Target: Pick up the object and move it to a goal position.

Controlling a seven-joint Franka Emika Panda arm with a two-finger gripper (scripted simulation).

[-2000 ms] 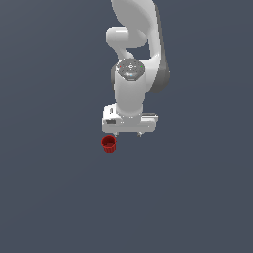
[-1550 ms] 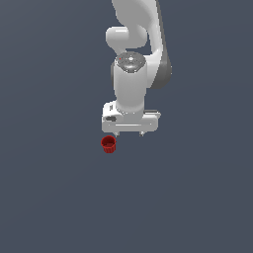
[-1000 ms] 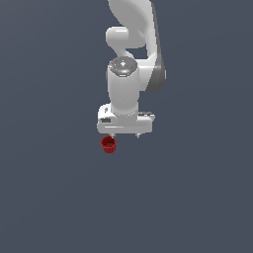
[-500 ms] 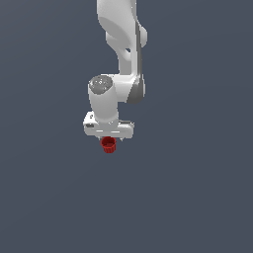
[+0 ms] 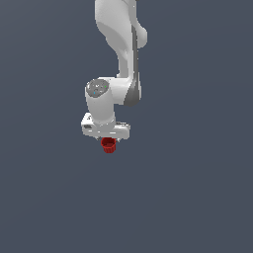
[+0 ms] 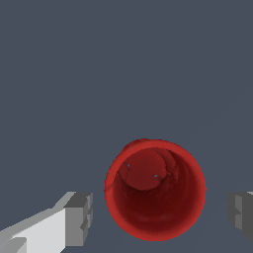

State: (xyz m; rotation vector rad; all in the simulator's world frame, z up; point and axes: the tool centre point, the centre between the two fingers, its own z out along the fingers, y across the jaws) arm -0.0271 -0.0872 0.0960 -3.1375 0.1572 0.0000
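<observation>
In the wrist view the red cup stands upright on the dark grey surface, hollow top facing the camera, between the two grey fingertips, with a gap on each side. The jaws are spread wide and grip nothing. In the exterior view the white gripper hangs directly over the cup, covering its upper edge.

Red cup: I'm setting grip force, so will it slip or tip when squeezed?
The red cup looks hollow and thin-walled, so probably light. Its round sides may slip between the flat fingers if off-centre. Standing upright, mouth up, a sideways nudge might tip it.
</observation>
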